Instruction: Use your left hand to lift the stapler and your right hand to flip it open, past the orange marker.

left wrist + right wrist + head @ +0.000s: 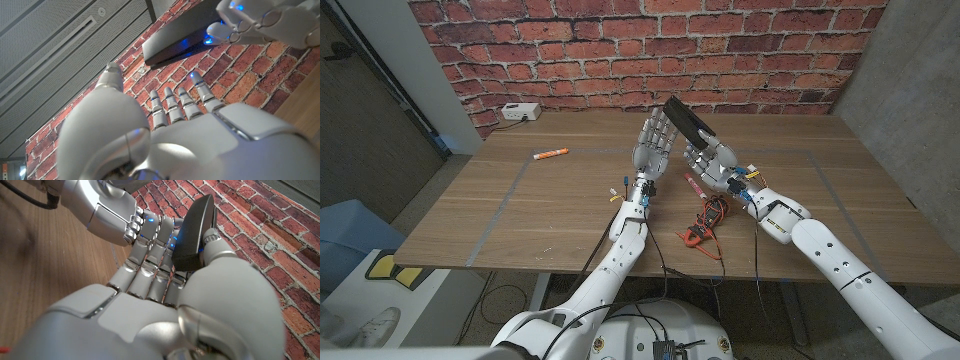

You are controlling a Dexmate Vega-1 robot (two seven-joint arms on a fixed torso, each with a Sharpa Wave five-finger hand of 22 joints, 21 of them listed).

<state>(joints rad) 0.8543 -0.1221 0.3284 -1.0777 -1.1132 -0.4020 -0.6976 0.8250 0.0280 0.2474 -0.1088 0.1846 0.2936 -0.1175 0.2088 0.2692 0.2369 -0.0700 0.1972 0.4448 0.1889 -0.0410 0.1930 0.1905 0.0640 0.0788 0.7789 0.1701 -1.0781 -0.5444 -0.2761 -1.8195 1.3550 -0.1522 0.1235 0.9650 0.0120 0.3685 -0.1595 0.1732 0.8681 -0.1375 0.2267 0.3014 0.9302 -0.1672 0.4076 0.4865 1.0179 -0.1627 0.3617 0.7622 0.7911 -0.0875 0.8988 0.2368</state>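
A red brick wall [620, 50] stands behind a brown wooden table [550, 210], with a grey pillar [895, 90] at the table's far right corner. Above the middle of the table both white robot hands are raised together around a black, long, flat stapler [688, 120], which tilts up off the table. The left hand [653, 145] stands upright just left of the stapler, its fingers straight and close together; it does not grip the stapler. The right hand [712, 162] holds the stapler, fingers along one side and thumb on the other, plain in the right wrist view [195, 235]. An orange marker [551, 154] lies on the table well left of the stapler, and a white box [520, 112] sits by the wall beyond the marker.
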